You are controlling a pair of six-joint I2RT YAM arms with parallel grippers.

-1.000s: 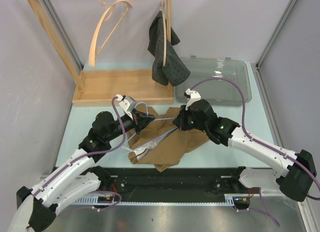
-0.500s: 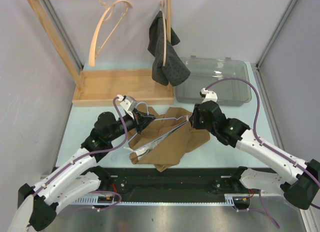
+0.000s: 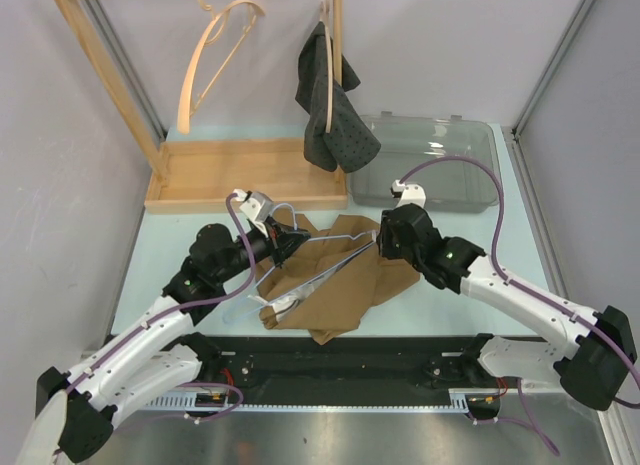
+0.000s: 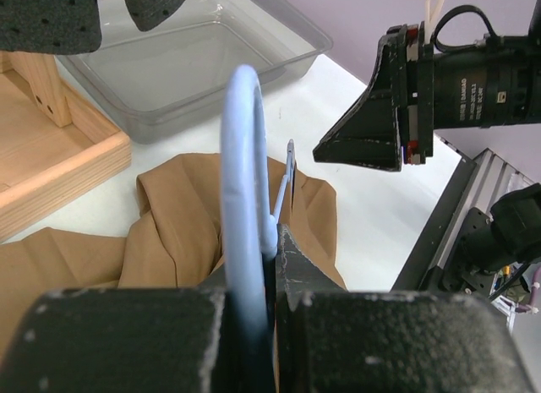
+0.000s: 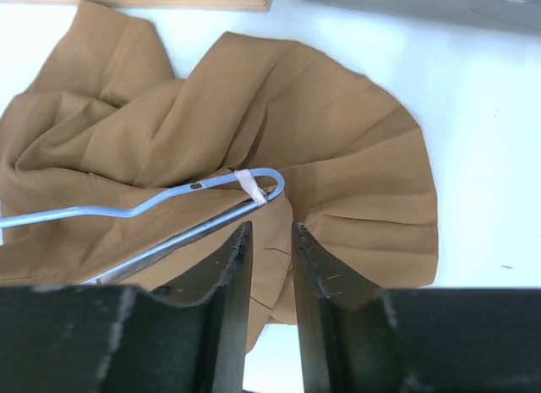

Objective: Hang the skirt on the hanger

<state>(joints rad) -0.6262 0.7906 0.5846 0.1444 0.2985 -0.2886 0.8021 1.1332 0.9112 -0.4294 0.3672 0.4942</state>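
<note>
The tan skirt point(image 5: 338, 131) lay crumpled on the table point(image 3: 170, 240), a white strap of it looped onto the blue wire hanger point(image 5: 196, 187) held above it. The left gripper point(image 4: 270, 266) clamped the hanger's hook. The right gripper point(image 5: 270, 232), fingers narrowly parted and empty, hovered by the hanger's far corner.

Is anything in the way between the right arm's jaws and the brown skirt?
Yes, the hanger is in the way. The right gripper hovers right over the skirt, jaws slightly apart and empty. Only the blue hanger is there, its corner, with the skirt's white loop round it, held above the cloth just ahead of them.
</note>
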